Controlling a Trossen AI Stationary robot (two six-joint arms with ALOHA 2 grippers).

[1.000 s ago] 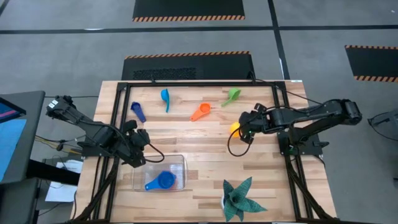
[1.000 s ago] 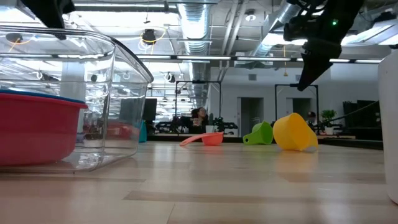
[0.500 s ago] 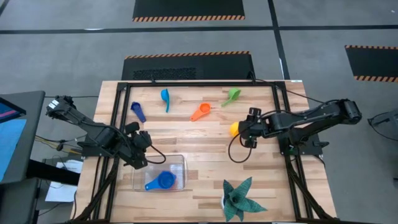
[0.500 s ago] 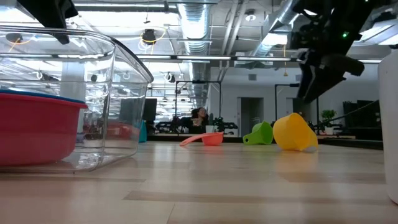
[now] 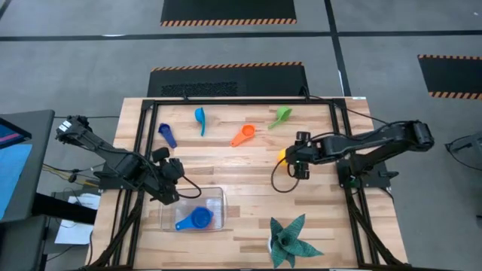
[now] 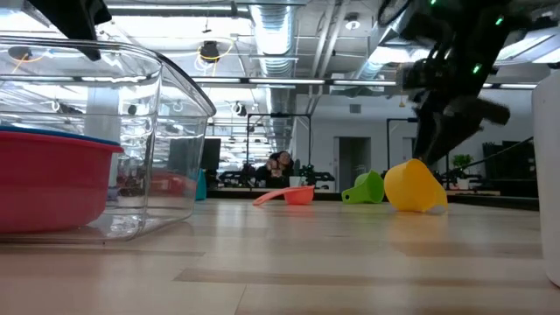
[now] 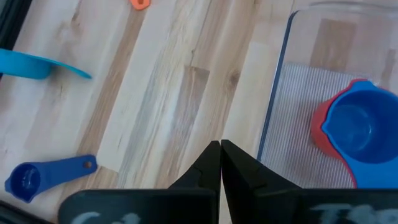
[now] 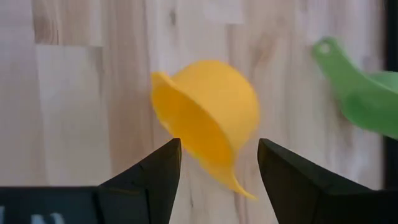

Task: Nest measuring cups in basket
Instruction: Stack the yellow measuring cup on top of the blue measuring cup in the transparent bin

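My gripper [image 7: 221, 163]: fingers pressed together at 6 o'clock, above bare wooden table [image 7: 168, 99]. Basket [image 7: 283, 87]: clear, at 3 o'clock, its near wall just beside my fingertips. Inside it, blue cup [image 7: 364, 134] nested in red cup [image 7: 318, 127]. Light blue cup [image 7: 31, 63] at 9 o'clock. Dark blue cup [image 7: 37, 177] at 8 o'clock. Orange cup [image 7: 140, 4], partly visible, at 11 o'clock.

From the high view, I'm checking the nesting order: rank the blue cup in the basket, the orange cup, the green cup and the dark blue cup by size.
1. Blue cup, in the basket, clearly largest.
2. Orange cup and green cup: alike, so unranked.
3. Dark blue cup, smallest bowl.
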